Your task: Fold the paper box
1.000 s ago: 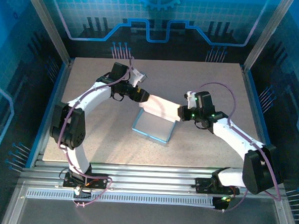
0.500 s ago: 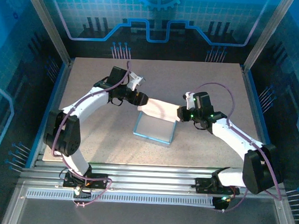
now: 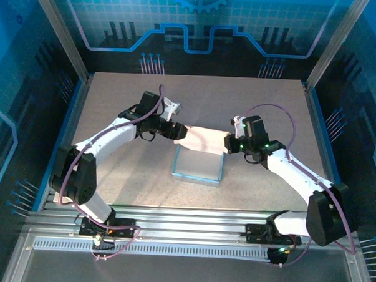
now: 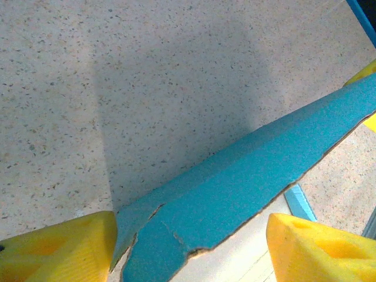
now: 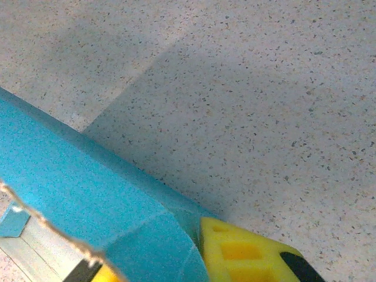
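Observation:
The paper box (image 3: 198,165) lies mid-table, its light blue tray flat and its pale lid flap (image 3: 204,139) raised along the far side. My left gripper (image 3: 180,132) is at the flap's left end. In the left wrist view the gripper (image 4: 191,249) stands open, yellow fingers (image 4: 59,249) wide apart, with the torn-edged blue flap (image 4: 235,182) lying between them. My right gripper (image 3: 228,143) holds the flap's right end. In the right wrist view the gripper (image 5: 158,261) is shut on the blue cardboard (image 5: 76,188), which is pinched against a yellow finger (image 5: 247,252).
The speckled tabletop (image 3: 258,100) spreads round the box. Blue side rails (image 3: 319,128) and the metal frame bound the table. Both arm bases are bolted at the near edge (image 3: 190,231).
The left gripper has moved nearer. The box has swung round to lie square to the table edge. The right gripper stays clamped on the flap.

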